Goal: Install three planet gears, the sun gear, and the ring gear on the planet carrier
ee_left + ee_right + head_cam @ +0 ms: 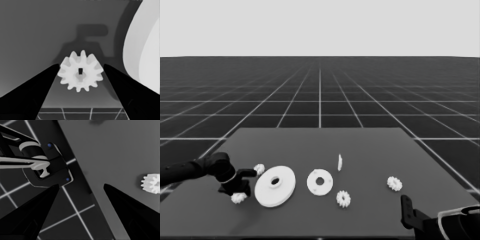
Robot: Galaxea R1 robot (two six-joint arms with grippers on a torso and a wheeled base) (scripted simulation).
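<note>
A planet gear (80, 74) lies flat on the desk (370, 150), bore facing up, just left of the larger round part (275, 186). The left gripper (81, 67) straddles it, jaws released. The right gripper (81, 186) waits parked, jaws apart.

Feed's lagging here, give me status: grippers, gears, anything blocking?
Left gripper open, straddling a gear beside the larger round part. Right gripper open, parked at the table corner. Nothing blocking.

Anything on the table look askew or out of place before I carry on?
Only the thin white piece: it stands on edge beyond the smaller round part, while the other parts lie flat. The left pincer is open around a gear.
</note>
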